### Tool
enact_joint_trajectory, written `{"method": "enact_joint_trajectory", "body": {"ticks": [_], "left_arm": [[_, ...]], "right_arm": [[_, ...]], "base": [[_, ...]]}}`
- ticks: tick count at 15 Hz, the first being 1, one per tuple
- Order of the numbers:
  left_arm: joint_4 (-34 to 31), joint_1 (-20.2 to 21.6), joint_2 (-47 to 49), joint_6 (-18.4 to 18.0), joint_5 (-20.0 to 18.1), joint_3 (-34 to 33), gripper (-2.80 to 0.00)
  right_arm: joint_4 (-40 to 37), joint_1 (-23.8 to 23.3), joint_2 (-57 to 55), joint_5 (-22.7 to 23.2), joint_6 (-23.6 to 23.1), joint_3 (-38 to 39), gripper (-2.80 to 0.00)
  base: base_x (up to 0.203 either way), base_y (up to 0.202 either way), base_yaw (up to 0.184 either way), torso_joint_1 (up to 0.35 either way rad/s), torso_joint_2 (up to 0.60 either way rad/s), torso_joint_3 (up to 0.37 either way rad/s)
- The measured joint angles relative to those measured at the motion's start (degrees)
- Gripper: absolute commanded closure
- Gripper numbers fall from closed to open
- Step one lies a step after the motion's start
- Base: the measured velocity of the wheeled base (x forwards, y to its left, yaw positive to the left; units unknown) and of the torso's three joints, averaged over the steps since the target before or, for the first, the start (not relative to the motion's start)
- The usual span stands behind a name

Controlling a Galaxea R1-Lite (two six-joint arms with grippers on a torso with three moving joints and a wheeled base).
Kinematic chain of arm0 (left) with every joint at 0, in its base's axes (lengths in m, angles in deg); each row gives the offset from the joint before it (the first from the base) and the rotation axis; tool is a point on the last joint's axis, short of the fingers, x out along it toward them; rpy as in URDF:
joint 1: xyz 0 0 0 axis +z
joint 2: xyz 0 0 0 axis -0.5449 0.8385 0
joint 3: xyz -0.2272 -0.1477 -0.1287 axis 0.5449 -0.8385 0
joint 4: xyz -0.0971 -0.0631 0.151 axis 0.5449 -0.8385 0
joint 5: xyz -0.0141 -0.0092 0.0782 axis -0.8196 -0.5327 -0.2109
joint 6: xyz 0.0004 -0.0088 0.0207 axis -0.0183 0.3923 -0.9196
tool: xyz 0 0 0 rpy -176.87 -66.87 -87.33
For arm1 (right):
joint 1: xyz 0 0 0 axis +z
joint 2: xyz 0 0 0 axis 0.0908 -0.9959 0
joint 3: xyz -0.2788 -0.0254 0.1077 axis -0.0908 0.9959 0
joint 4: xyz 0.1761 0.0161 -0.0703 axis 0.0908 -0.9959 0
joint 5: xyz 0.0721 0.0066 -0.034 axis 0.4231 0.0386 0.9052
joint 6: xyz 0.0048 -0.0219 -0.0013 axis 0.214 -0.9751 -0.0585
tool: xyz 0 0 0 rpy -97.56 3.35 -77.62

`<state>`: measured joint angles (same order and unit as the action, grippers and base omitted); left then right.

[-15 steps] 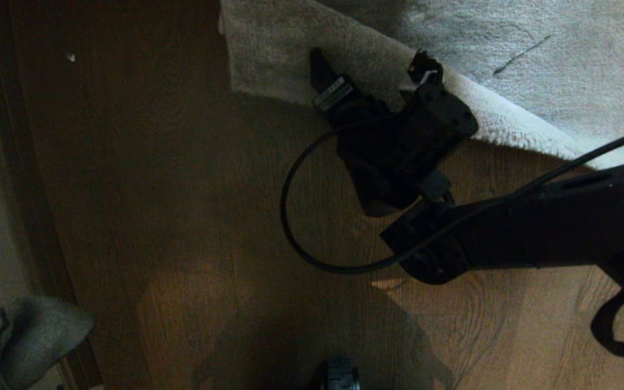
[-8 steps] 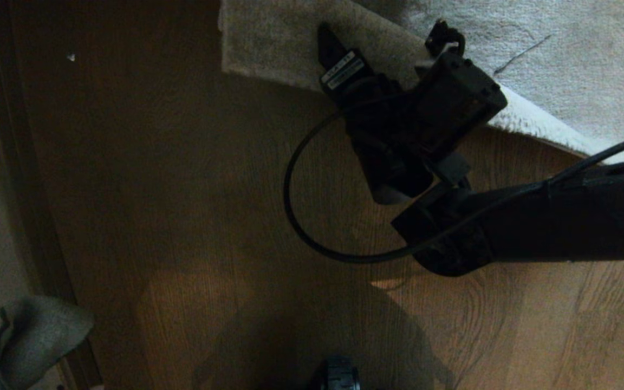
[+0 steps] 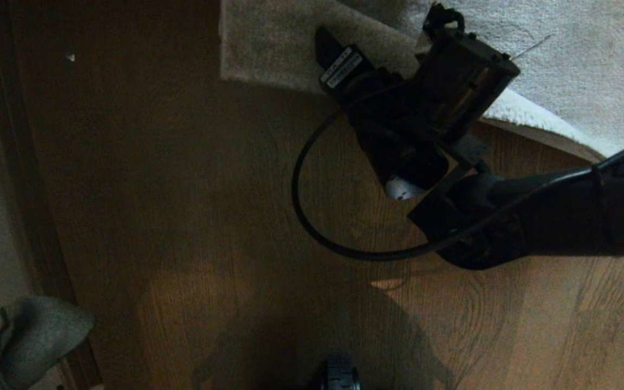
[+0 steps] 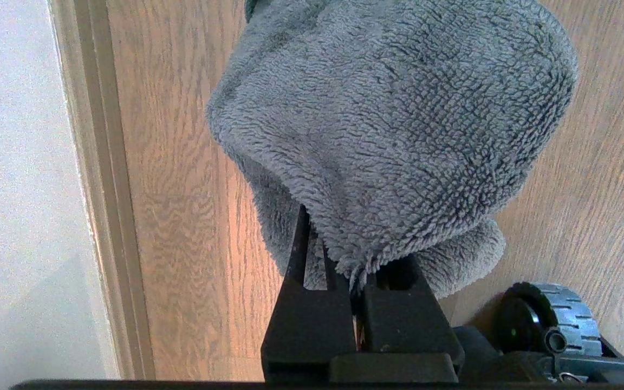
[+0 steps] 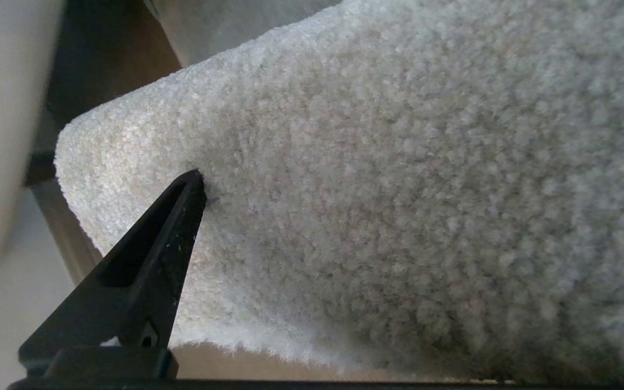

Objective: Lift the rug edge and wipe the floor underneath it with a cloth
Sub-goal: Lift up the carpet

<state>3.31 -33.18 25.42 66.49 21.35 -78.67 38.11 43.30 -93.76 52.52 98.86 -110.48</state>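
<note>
Since a second ago the right arm (image 3: pixel 561 222) has reached farther up the head view, carrying the right gripper (image 3: pixel 377 54) deeper over the rug edge (image 3: pixel 268 49), whose folded flap now lies more tucked under it. It comes in from the right side, wrist bent so the gripper points toward the rug, a black cable (image 3: pixel 312 216) looping off it above the floor (image 3: pixel 182 216). In the right wrist view one dark finger (image 5: pixel 149 260) presses its tip into the pale pile of the rug edge (image 5: pixel 371 189); the other finger is out of sight. Its jaws are spread wide, with the raised, curled edge of the rug against them; whether the rug is truly gripped cannot be told.

At the lower left corner of the head view hangs the cloth (image 3: pixel 30 336), beside the skirting. The left gripper (image 4: pixel 355 303) has its fingers pressed together on the cloth (image 4: pixel 388 124), pinching a fold so the grey plush bunches over the boards (image 4: pixel 182 216). A wheel (image 4: pixel 550 319) of the base shows beside it.
</note>
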Motion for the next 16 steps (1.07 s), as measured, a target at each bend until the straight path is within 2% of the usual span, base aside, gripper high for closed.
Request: {"method": "enact_joint_trajectory", "body": {"ticks": [11,16], "left_arm": [[0.0,0.0,0.0,0.0,0.0,0.0,0.0],[0.0,0.0,0.0,0.0,0.0,0.0,0.0]], "right_arm": [[-3.9,-0.3,-2.1,-2.0,-0.5,-1.4,-2.8],[-5.1,-1.1,-7.8,-2.1,-4.7,-8.3,-2.8]], "base": [[0.0,0.0,0.0,0.0,0.0,0.0],[0.0,0.0,0.0,0.0,0.0,0.0]]}}
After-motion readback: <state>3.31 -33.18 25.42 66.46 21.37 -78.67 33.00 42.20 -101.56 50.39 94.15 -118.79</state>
